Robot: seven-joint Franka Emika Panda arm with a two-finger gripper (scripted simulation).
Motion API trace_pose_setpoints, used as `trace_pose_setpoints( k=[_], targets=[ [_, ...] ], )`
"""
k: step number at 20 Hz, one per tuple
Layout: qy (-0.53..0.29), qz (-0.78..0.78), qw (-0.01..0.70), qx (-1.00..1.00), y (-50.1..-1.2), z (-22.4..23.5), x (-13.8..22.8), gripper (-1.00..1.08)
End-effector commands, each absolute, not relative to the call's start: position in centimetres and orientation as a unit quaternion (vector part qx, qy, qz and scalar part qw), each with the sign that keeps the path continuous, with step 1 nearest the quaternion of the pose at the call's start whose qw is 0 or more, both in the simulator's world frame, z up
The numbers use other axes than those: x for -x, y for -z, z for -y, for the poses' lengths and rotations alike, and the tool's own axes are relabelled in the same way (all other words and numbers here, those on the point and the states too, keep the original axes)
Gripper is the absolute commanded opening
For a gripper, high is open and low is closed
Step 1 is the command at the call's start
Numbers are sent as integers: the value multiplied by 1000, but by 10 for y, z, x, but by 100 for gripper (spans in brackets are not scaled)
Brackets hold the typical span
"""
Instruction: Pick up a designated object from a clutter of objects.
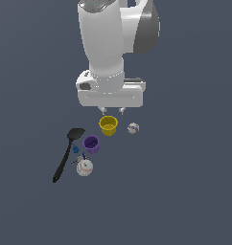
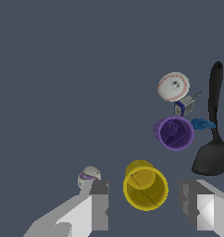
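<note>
The yellow cup [image 1: 108,125] stands upright on the dark floor, mouth up, just below my gripper [image 1: 112,110]. In the wrist view the yellow cup [image 2: 145,185] sits between my two fingers, and the gripper [image 2: 144,206] is open and empty, above the cup and not touching it. The smaller purple cup [image 1: 91,144] [image 2: 174,133] stands beside it. A black spatula [image 1: 66,153] [image 2: 212,134] lies past the purple cup. One white ball [image 1: 133,128] [image 2: 89,177] lies by the yellow cup, another [image 1: 84,167] [image 2: 173,86] beyond the purple cup. A tiny blue piece [image 1: 75,149] [image 2: 202,124] lies by the spatula.
A small grey and blue block [image 2: 184,106] lies between the far ball and the purple cup. The dark floor [image 1: 185,191] stretches on all sides of the cluster.
</note>
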State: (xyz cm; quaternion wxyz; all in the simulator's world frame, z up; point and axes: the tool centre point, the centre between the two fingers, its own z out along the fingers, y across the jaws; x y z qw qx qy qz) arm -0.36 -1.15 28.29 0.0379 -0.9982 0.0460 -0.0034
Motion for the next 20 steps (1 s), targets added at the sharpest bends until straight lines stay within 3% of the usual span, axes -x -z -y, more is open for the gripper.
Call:
trace_pose_setpoints(
  k=[1,20],
  targets=[
    [-1,-60,50,997,-267,17,10,28],
    [-38,-252,127,958,-118,78,124,28]
  ],
)
